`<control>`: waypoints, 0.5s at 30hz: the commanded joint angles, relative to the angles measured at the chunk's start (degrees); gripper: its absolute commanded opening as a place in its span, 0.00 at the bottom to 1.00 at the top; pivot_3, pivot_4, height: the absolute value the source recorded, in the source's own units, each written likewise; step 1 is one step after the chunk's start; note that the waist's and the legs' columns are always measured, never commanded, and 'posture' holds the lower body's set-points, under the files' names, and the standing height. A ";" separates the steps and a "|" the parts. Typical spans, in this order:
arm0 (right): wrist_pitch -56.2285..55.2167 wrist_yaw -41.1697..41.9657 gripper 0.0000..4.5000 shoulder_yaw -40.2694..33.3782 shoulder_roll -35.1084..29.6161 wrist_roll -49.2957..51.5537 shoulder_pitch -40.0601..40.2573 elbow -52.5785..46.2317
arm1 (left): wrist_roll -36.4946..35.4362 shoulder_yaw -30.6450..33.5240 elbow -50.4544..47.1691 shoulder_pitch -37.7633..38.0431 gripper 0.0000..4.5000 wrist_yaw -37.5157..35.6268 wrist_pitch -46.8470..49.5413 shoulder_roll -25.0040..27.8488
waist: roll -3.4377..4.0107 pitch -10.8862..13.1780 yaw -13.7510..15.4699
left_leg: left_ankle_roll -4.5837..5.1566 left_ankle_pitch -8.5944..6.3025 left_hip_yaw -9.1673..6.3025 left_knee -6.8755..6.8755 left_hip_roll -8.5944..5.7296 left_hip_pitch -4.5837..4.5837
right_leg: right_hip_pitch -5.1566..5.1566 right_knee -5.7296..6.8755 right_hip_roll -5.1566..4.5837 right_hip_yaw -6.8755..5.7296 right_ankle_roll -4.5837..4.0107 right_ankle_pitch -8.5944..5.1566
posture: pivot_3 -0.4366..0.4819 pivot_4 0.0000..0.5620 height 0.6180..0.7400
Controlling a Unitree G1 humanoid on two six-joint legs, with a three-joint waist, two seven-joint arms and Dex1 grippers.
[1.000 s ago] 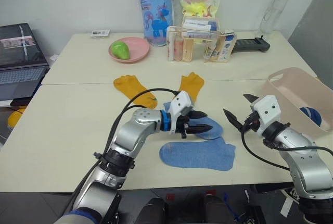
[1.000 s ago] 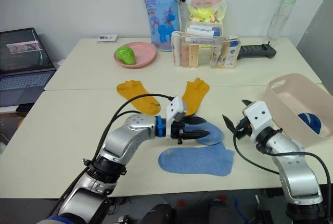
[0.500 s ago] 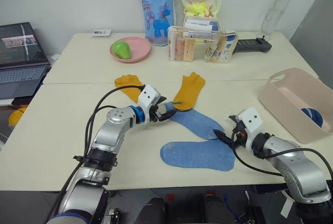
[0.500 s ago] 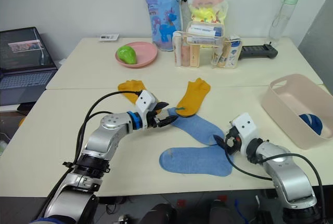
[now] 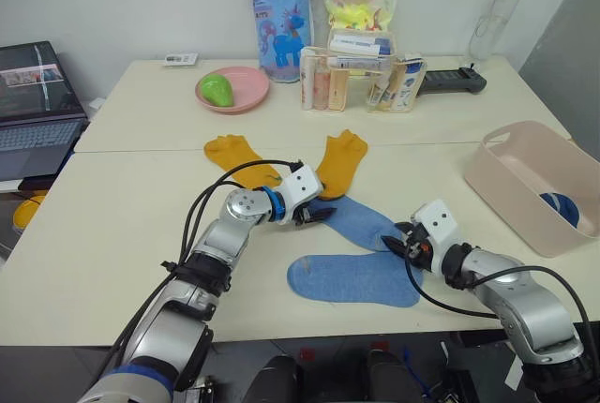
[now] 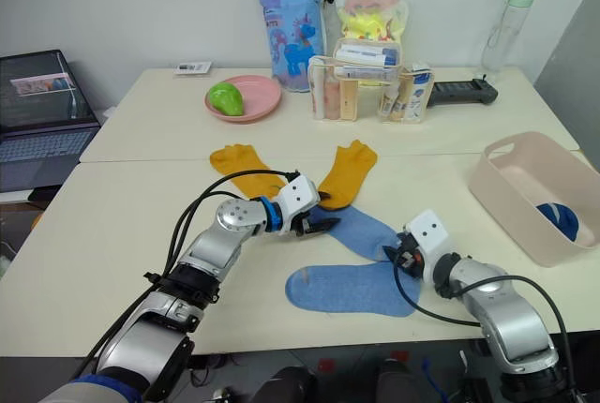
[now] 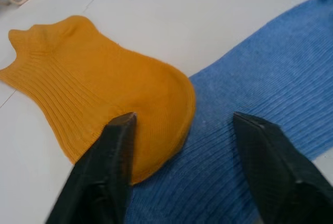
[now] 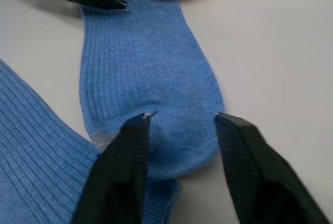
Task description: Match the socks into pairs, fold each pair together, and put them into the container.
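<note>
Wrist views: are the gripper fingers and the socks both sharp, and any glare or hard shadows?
Left wrist view: the fingers look soft, the yellow sock ribbing crisp; no glare. Right wrist view: the blue sock knit is sharp, the fingertips slightly blurred; soft shadow under them.

Upper blue sock (image 5: 361, 225): one end is under the toe of the right-hand yellow sock (image 5: 340, 161), the other end sits between the right gripper's (image 8: 179, 117) fingers, so its tip edge is partly covered there. Left yellow sock (image 5: 242, 159): the lower part is hidden behind the left arm and its cable. Navy item in the container (image 5: 525, 183): only a sliver (image 5: 560, 206) shows over the near wall, can't tell if it's one sock or two. Laptop (image 5: 36, 103) is cut by the frame edge. Labels on the bottles in the organizer (image 5: 361, 80) are too small to read.
</note>
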 commanded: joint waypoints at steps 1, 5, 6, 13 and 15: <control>-0.46 0.19 0.14 -0.09 -0.57 -0.13 -0.51 -1.02 | 0.55 0.82 0.82 -1.66 0.37 0.70 -1.64 -0.03 | 0.00 0.00 -0.01 | 0.00 0.00 0.00 0.00 0.00 0.00 | 0.00 0.00 0.00 0.00 0.00 0.00 | 0.48 0.27 1.00; -1.10 0.45 0.00 0.03 -1.05 -0.45 -0.16 -0.80 | 0.31 1.36 1.45 -2.25 0.09 0.70 -1.74 -0.21 | 0.00 0.00 0.00 | 0.00 0.00 -0.02 0.00 0.00 0.00 | 0.00 0.00 0.00 -0.02 0.00 0.00 | 0.48 0.27 1.00; -1.18 0.46 0.00 0.03 -1.14 -0.46 -0.17 -0.79 | 0.32 1.38 1.59 -2.34 0.02 0.72 -1.76 -0.19 | 0.00 0.00 -0.01 | 0.00 0.00 -0.02 0.00 0.00 0.00 | 0.00 0.00 0.00 -0.01 0.00 0.00 | 0.48 0.27 1.00; -2.15 0.88 0.00 -0.52 -2.76 -0.97 -1.80 -0.95 | -1.16 2.45 2.03 -2.68 0.01 0.06 -2.29 -0.54 | 0.00 0.00 -0.03 | 0.00 0.00 -0.02 0.00 0.00 0.00 | -0.01 0.01 0.00 -0.01 0.00 0.00 | 0.48 0.27 1.00; -2.13 1.12 0.00 -0.81 -3.27 -0.77 -2.02 -1.62 | -1.81 2.77 1.17 -2.37 0.01 -0.69 -2.65 -0.73 | 0.00 0.00 -0.02 | 0.00 0.00 -0.02 0.00 0.00 0.00 | -0.01 0.01 0.00 -0.01 0.00 0.00 | 0.48 0.27 1.00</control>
